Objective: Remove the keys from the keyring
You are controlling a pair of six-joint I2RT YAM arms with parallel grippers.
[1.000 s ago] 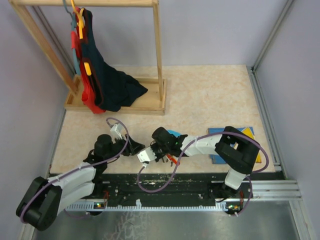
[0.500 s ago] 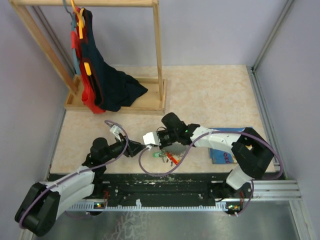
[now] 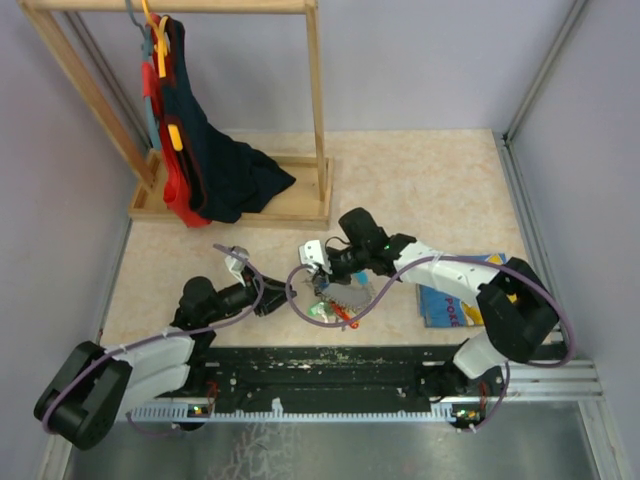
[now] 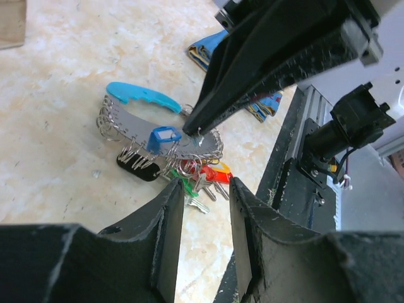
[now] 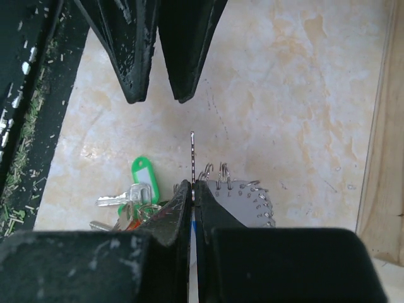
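Pinching a thin silvery ring of the keyring (image 4: 111, 124), the right gripper (image 4: 193, 126) has its two fingers pressed tight together. In the right wrist view a bit of thin metal sticks out past the tips. The pinched ring is held in the air, clear of the grey strap (image 4: 142, 125) and a small light-blue tag (image 4: 163, 136). The black fingers hide part of the strap in the left wrist view.

The left gripper (image 4: 203, 188) has its fingers spread apart with a gap between them. It holds nothing. It hangs low over the table (image 3: 420, 190), and its tips point at the keys (image 4: 201, 178) from close by. They do not touch the keys.

Seen from above, the keys lie in a small bunch near the front edge of the table. They are at about 6 o'clock from the right gripper's tips and at 3 o'clock from the left gripper. Their heads are green, red and orange, and they lie touching each other. The strap has many little rings along its edges. A black tag (image 4: 137, 169) lies just beside the keys.

A blue book (image 3: 447, 308) lies at 3 o'clock from the keys, partly under the right arm. A wooden rack (image 3: 317, 110) with dark and red clothes (image 3: 215, 170) stands at about 11 o'clock, well apart.
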